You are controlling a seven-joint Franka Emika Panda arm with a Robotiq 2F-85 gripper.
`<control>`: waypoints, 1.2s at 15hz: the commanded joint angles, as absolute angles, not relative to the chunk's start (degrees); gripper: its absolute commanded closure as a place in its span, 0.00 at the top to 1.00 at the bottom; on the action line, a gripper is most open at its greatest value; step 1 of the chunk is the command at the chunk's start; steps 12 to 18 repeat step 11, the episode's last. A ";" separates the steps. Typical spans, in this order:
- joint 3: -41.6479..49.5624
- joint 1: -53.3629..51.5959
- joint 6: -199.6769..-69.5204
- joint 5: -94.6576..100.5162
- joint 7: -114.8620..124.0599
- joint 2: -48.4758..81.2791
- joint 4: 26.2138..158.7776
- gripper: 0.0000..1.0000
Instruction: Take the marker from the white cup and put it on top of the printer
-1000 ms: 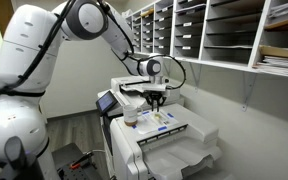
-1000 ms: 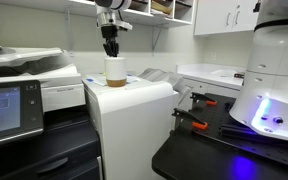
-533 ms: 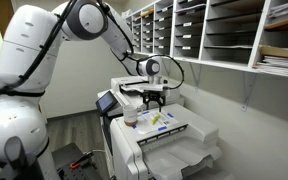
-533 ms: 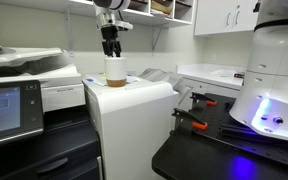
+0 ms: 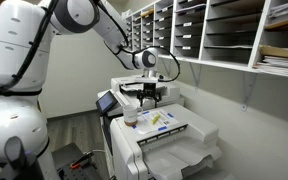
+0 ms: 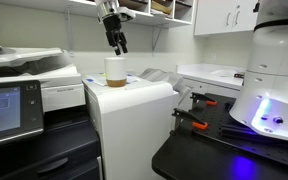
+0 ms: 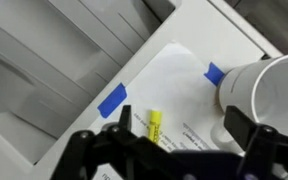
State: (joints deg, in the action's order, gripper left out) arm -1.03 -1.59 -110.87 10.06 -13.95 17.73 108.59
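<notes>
The white arm (image 5: pixel 29 60) is arching in from the upper left, hanging the gripper (image 5: pixel 149 96) above the printer (image 5: pixel 174 140) at centre. Paper shelves (image 5: pixel 214 30) are filling the upper right (close beside the arm). In the wrist view the fingers are standing wide apart, gripping nothing. The white cup (image 7: pixel 269 95) is sitting at the right edge on the printer's label panel (image 7: pixel 174 75). The marker (image 7: pixel 154 124) is lying on that panel left of the cup, near a blue tape piece (image 7: pixel 112 98).

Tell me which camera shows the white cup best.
The exterior view where the white cup stands whole, side-on. In an exterior view it is tiny; the wrist view crops it at the edge.
</notes>
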 commanded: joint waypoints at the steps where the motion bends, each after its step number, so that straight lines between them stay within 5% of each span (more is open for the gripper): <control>1: -1.23 -2.09 -108.23 11.25 -10.48 13.76 111.60 1.00; 18: -1.82 -2.98 -104.10 11.94 -9.25 10.24 114.31 1.00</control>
